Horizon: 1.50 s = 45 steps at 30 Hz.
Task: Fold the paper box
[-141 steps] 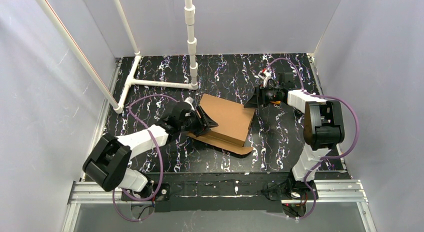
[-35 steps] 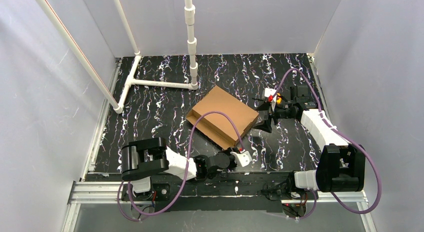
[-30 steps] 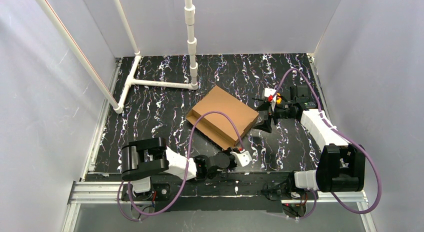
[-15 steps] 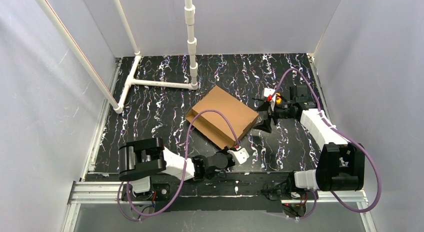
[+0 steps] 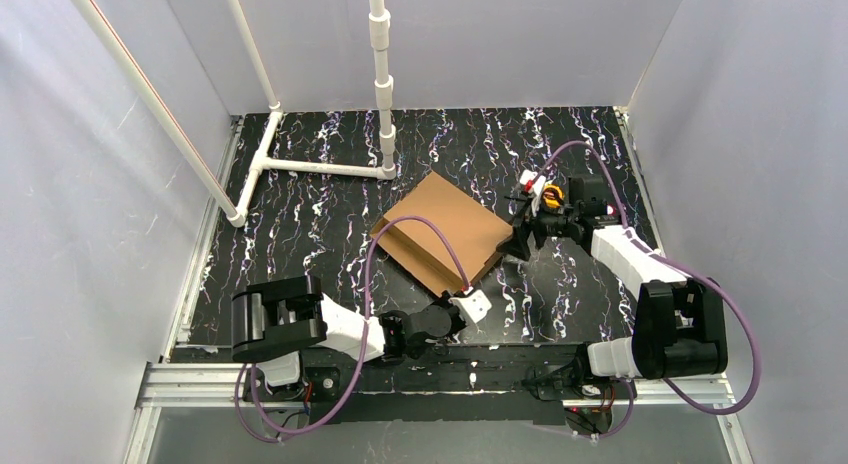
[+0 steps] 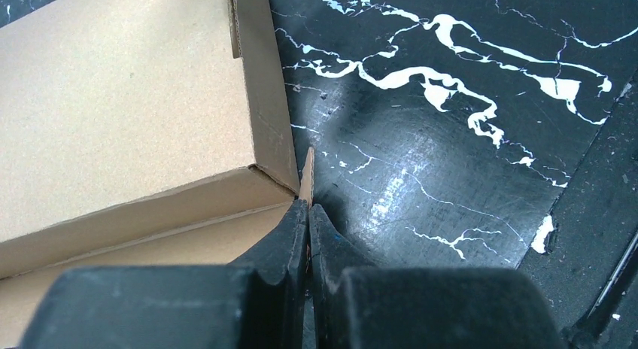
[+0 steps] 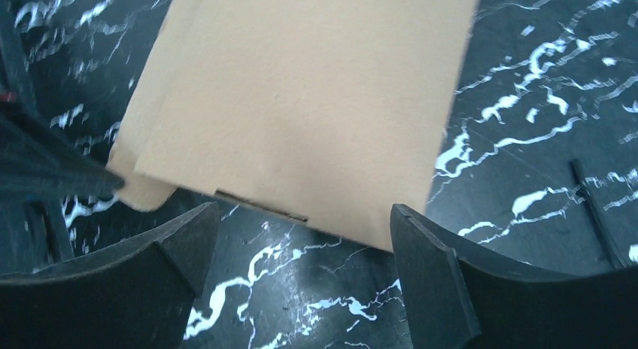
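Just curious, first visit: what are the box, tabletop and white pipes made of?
Box: matte brown cardboard, likely corrugated; its cut edge looks layered. Tabletop: black with white marble-like veins, faintly glossy; perhaps laminate or printed sheet. Pipes: smooth white plastic, likely PVC, with socket joints.

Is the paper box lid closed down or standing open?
Closed: the paper box lid lies flat over the side walls in the top and left wrist views.

matt cardboard paper box [image 5: 446, 227], glossy marbled table [image 5: 322, 216].
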Each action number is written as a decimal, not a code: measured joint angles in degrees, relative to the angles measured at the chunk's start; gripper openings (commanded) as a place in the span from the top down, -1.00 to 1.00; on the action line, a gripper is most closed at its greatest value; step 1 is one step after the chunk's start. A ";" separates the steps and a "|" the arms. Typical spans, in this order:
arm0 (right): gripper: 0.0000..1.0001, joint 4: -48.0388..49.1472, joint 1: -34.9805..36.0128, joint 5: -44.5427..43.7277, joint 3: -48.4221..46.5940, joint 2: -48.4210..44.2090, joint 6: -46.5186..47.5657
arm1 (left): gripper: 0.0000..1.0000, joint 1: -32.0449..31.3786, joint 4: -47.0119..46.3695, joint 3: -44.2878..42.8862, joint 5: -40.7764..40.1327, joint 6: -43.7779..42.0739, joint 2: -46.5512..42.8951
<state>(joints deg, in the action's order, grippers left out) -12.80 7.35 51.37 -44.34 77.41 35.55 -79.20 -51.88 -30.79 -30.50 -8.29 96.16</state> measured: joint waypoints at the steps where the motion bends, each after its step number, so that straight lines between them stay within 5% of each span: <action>1: -0.80 2.73 0.00 -1.16 0.46 0.04 -3.69 | 1.00 0.02 0.00 0.22 -0.04 0.20 -0.20; 8: -0.67 18.18 0.00 -9.18 2.56 1.38 -24.65 | 1.00 0.50 -0.28 0.46 -0.07 1.55 -0.37; 16: -0.57 22.69 0.00 -14.08 2.58 8.59 -37.03 | 1.00 0.85 -1.07 1.22 0.02 3.13 -0.70; 31: -0.27 25.97 -0.26 -14.82 2.84 12.85 -43.25 | 1.00 2.58 -2.19 3.10 0.44 8.48 -2.21; 45: -0.19 26.58 -0.28 -14.82 2.84 13.20 -44.15 | 1.00 5.07 -2.78 4.33 1.79 15.15 -3.37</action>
<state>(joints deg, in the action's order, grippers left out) 13.78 7.07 36.56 -41.50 90.61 -8.60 -74.13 -54.65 -26.46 -28.71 6.85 92.79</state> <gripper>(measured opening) 0.606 0.010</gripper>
